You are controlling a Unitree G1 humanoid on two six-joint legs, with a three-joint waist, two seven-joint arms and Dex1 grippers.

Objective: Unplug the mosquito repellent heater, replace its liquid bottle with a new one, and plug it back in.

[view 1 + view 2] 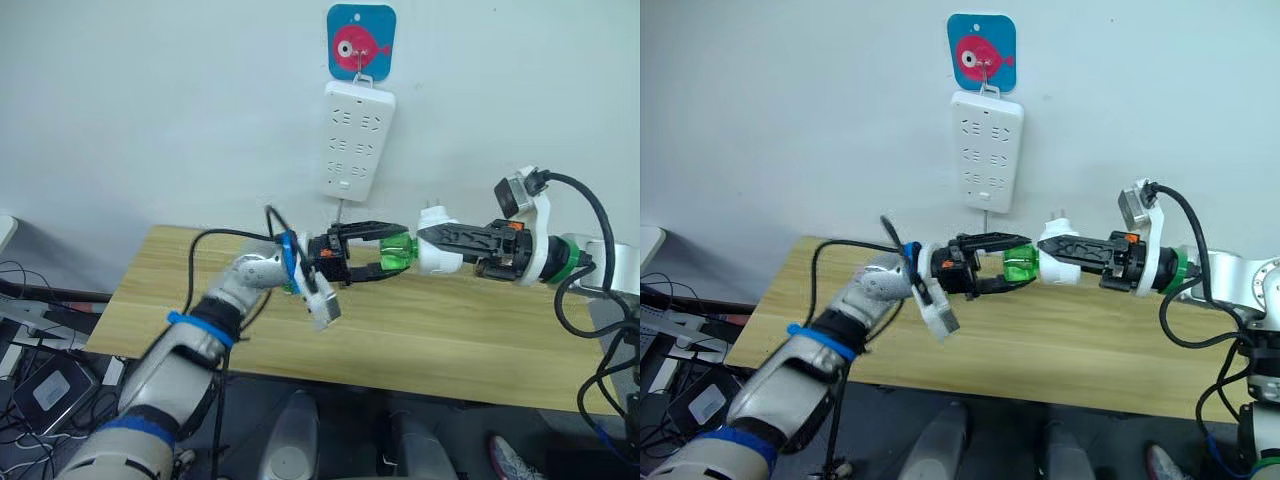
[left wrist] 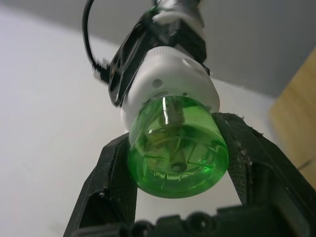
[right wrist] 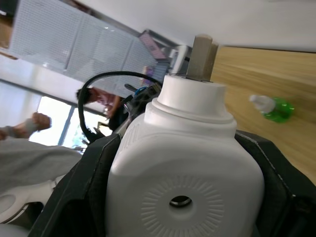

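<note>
Above the wooden table [image 1: 470,350], right gripper [image 1: 440,243] clamps the small white rounded plastic heater [image 1: 437,256], left gripper [image 1: 385,255] pinches its slick green bottle [image 1: 397,253]; light, grip firmly.

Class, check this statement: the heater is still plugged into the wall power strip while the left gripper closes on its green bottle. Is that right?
Not quite. The heater is unplugged: the right gripper holds it in the air below the power strip, prongs free, as the right eye view shows. The left gripper does close on the green bottle.
</note>
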